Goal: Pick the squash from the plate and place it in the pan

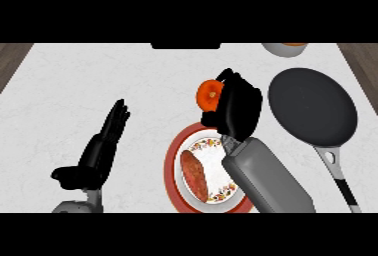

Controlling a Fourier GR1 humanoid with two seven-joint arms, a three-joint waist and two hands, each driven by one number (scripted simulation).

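My right hand [238, 106] curls round the orange squash [210, 93] at twelve o'clock of the plate [174, 161], pan [313, 106] at three o'clock still waiting.

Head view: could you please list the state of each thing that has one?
Squash: orange, held above the counter, off the plate.
Right hand: curled round the squash.
Left hand: open, resting, fingers up.
Plate: carries a reddish-brown piece of food.
Pan: nothing in it.

Orange squash [210, 93], black pan [313, 106], red-rimmed floral plate [175, 165].
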